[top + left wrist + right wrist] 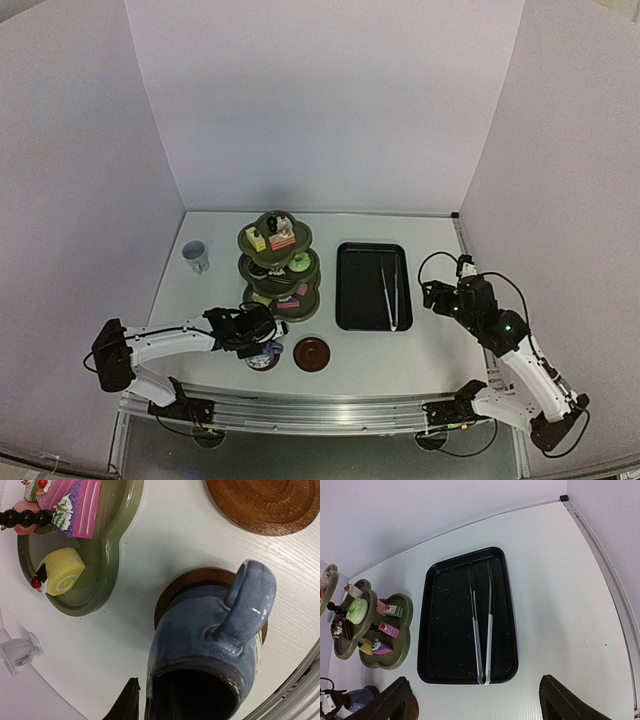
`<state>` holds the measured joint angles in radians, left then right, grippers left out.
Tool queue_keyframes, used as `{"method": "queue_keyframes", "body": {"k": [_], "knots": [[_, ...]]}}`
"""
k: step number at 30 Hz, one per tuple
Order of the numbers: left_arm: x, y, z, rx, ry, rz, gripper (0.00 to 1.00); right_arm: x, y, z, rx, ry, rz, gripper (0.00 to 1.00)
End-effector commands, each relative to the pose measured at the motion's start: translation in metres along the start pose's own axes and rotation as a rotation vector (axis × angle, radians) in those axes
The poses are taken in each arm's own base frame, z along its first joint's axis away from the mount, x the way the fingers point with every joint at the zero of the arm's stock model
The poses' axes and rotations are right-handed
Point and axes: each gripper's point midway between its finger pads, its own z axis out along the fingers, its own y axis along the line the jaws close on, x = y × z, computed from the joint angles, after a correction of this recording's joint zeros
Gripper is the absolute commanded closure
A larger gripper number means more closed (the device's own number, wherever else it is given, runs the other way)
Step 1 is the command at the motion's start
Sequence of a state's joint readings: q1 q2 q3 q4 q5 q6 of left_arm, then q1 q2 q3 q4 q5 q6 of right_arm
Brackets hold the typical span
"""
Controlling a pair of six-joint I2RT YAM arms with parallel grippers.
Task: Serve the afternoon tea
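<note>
The small dark-blue pot (210,645) stands on a round brown saucer (175,585) near the front edge, in front of the olive-green three-tier stand (280,265). My left gripper (150,695) straddles the pot's rim. One finger (127,702) stands just outside the wall with a thin gap, and the other is lost in the dark inside. Cakes sit on the stand, among them a yellow roll (60,570) and a pink slice (75,500). The second saucer (312,353) lies bare to the right. The pale cup (195,256) stands at the far left. My right gripper (474,680) hovers open and empty.
A black rectangular tray (372,285) lies right of the stand with thin white tongs (390,290) in it. My right gripper (440,295) hangs just off the tray's right side. The table's metal front rail (320,405) runs close in front of the pot.
</note>
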<state>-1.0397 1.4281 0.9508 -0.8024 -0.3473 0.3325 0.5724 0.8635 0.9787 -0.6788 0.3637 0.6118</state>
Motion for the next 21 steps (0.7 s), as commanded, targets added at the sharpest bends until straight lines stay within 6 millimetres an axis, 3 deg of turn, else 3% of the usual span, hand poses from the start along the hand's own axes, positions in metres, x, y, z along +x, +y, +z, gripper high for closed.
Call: {"method": "queue_keyframes", "body": {"k": [1, 8, 21], "knots": [[-0.018, 0.01, -0.016, -0.013, -0.056, -0.036, 0.79, 0.002, -0.004, -0.003, 0.009, -0.004, 0.023, 0.14], [-0.025, 0.011, -0.013, -0.024, -0.099, -0.007, 0.86, 0.002, -0.005, -0.004, 0.01, -0.006, 0.025, 0.14], [-0.029, 0.007, -0.014, -0.016, -0.145, 0.04, 0.85, 0.002, -0.008, -0.007, 0.016, -0.008, 0.029, 0.14]]}}
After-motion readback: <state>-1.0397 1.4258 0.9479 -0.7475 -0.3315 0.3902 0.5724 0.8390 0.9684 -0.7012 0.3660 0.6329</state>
